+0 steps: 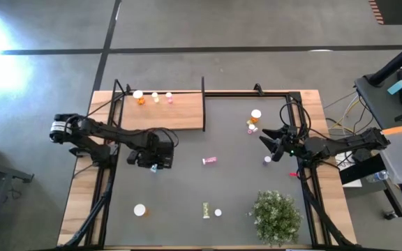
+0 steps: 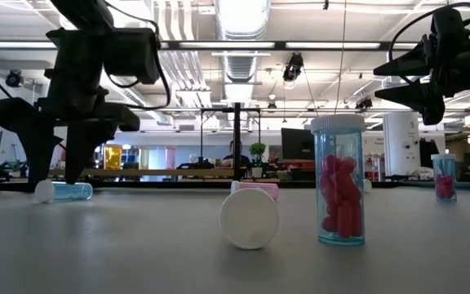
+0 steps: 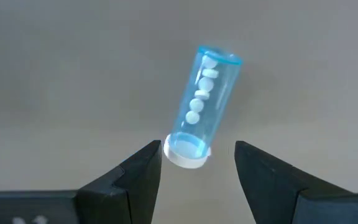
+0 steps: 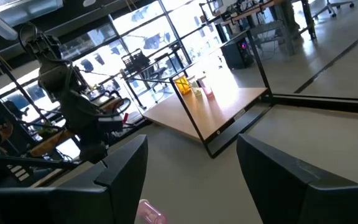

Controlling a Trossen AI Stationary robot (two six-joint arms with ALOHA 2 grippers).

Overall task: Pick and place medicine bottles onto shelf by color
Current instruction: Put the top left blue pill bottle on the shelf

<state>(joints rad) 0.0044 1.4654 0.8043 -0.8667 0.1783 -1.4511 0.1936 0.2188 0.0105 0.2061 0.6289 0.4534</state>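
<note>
Blue pill bottle (image 3: pixel 204 106) lying on its side on the grey surface (image 1: pixel 187 188), below the left gripper (image 3: pixel 197 163).

Left jaws are held partly open, straddling the white cap end; no contact is visible. Right gripper (image 1: pixel 274 145) is raised over the surface's right side, jaws spread and empty. Three small bottles (image 1: pixel 153 97) are seen upright on the wooden shelf (image 1: pixel 166 115). A pink bottle (image 1: pixel 209 161) is seen lying mid-surface; others are scattered nearer the plant (image 1: pixel 276 216).

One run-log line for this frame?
left pincer: open over lying blue bottle | right pincer: open, empty | shelf: three bottles
</note>
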